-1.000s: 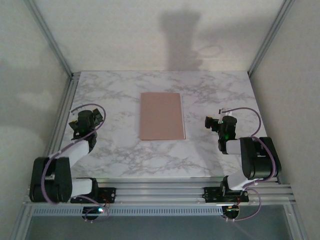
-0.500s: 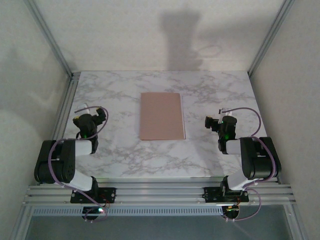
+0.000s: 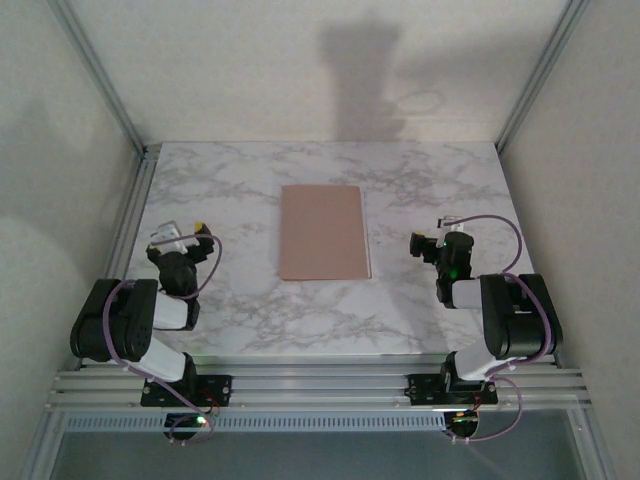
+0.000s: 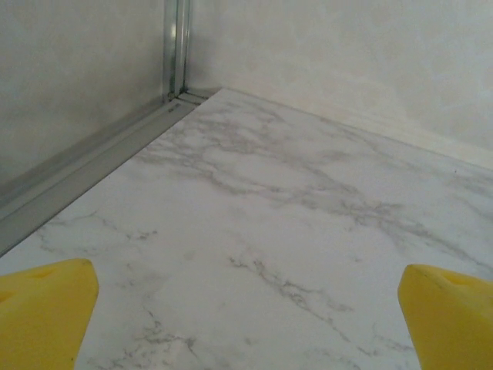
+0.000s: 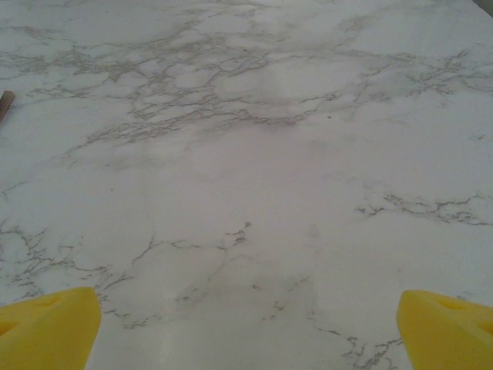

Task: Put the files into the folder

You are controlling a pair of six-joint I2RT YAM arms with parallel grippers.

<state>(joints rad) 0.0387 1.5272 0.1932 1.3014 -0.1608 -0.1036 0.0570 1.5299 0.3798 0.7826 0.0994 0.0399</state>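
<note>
The folder (image 3: 322, 232) lies flat and closed near the middle of the table (image 3: 250, 180), its long sides running away from me. It is a plain tan-brown card rectangle, unmarked and evenly coloured. A thin pale line runs along its right edge, and I cannot tell what that is. In the right wrist view, a small brown corner of it pokes in at the left border, resting on the marble.

Neither arm touches it. The left gripper (image 4: 246, 324) sits well off to the folder's left, raised above the tabletop. Its jaws are spread wide, with the yellow fingertips (image 4: 46, 308) at opposite bottom corners of my wrist feed and bare marble between them. The right gripper (image 5: 246, 327) is well off to the folder's right, spread just as wide and holding nothing.

The tabletop is white marble-patterned with grey veins, matte and evenly lit. Aluminium posts (image 3: 100, 75) rise at the back corners, and a metal channel (image 4: 85, 162) runs along the table's left edge. Ribbed rails (image 3: 320, 385) carry the arm bases at the near edge. The walls are plain off-white, and a soft dark shadow (image 3: 360, 70) falls on the back one.
</note>
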